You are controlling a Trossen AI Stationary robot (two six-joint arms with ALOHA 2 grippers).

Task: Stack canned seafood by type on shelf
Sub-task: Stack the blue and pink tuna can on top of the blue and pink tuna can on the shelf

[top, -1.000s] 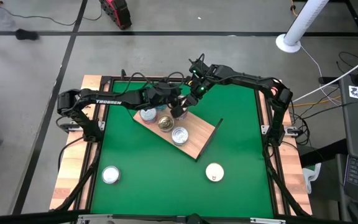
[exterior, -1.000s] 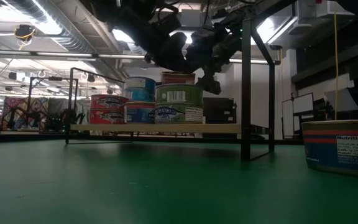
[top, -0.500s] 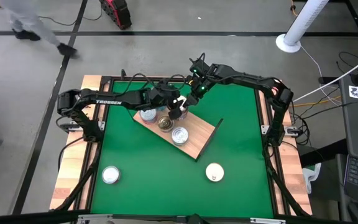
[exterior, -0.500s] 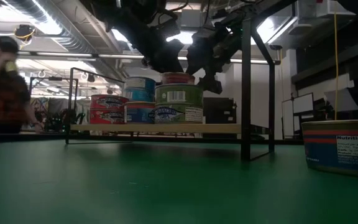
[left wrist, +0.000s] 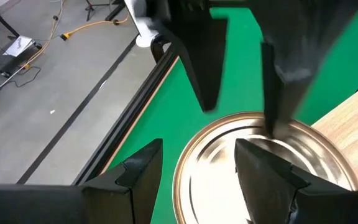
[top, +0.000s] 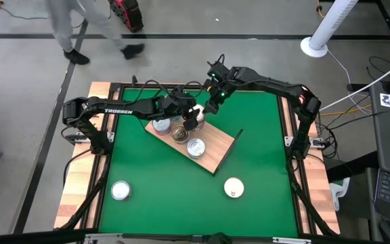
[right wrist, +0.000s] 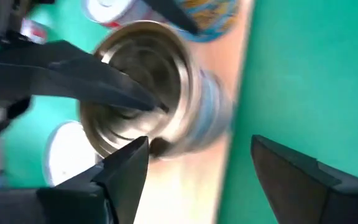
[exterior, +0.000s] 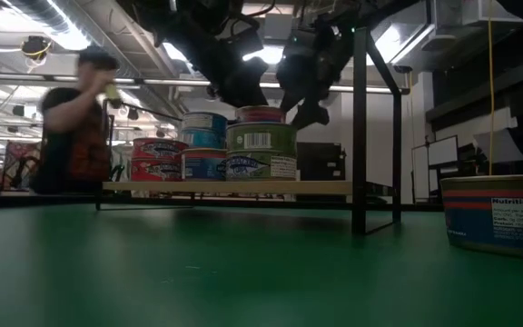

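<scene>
Nearest the camera, two loose tins (top: pixel 120 191) sat on the green desk (top: pixel 263 135), well apart. Beyond them, the wooden shelf (top: pixel 215 154) carried stacked canned seafood (exterior: pixel 261 153). The left hand (top: pixel 193 118) hovered over the rearmost stack's silver lid (left wrist: pixel 266 165), fingers apart. Farther back, the right hand (top: pixel 212 103) hung just beside it, fingers also apart. A person (exterior: pixel 75 123) stood beyond the desk.

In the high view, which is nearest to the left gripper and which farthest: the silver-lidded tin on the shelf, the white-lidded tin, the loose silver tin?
From the left gripper:
1. Silver-lidded tin, on the shelf, just below it.
2. White-lidded tin, on the mat, lower right.
3. Loose silver tin, on the mat, lower left.
</scene>
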